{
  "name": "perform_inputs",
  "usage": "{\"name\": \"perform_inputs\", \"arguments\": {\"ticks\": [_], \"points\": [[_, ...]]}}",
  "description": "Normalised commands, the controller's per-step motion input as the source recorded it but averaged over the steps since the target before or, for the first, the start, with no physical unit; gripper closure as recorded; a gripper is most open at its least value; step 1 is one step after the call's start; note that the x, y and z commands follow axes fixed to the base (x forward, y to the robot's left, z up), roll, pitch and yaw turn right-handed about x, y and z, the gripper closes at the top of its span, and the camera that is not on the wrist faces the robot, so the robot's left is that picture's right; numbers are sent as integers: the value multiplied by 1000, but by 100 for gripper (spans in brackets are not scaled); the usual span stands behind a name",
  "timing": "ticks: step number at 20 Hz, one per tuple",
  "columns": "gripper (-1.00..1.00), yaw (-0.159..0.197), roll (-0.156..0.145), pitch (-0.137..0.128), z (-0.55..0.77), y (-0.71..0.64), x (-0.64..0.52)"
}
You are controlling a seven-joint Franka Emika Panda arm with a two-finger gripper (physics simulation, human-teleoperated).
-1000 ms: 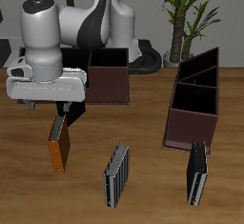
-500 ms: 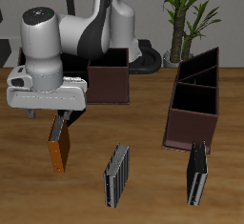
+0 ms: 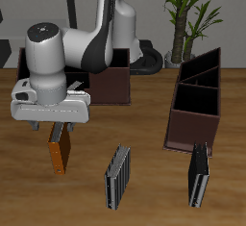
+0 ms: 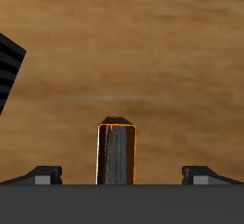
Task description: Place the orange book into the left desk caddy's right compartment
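Note:
The orange book (image 3: 60,156) stands on its edge on the wooden table near the front, with a dark grey edge facing up. My gripper (image 3: 60,134) hangs right above it, open, with a finger on either side of the book's top. In the wrist view the book's top edge (image 4: 117,152) sits midway between my two widely spread fingertips (image 4: 43,173), and neither touches it. The left desk caddy (image 3: 197,100) is a long dark-brown box with three sections, across the table from the book.
A grey striped book (image 3: 117,176) stands beside the orange book and also shows in the wrist view (image 4: 8,71). A black book (image 3: 199,174) leans at the right caddy's near end. A second brown caddy (image 3: 110,76) stands at the right. A plant (image 3: 192,9) stands at the back.
My gripper has come down and shifted slightly toward the table's front, so its fingers now straddle the orange book's top. The book has not moved.

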Motion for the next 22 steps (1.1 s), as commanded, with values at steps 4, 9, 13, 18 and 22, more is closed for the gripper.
{"name": "perform_inputs", "arguments": {"ticks": [4, 9, 13, 18, 22], "points": [[-100, -8, 3, -3, -237, 14, -54], [-100, 10, -1, 17, -346, -32, -53], [-100, -15, -25, 27, -290, -63, 14], [-100, 1, 27, 31, -314, 68, -7], [100, -5, 8, 8, -57, 4, 5]]}}
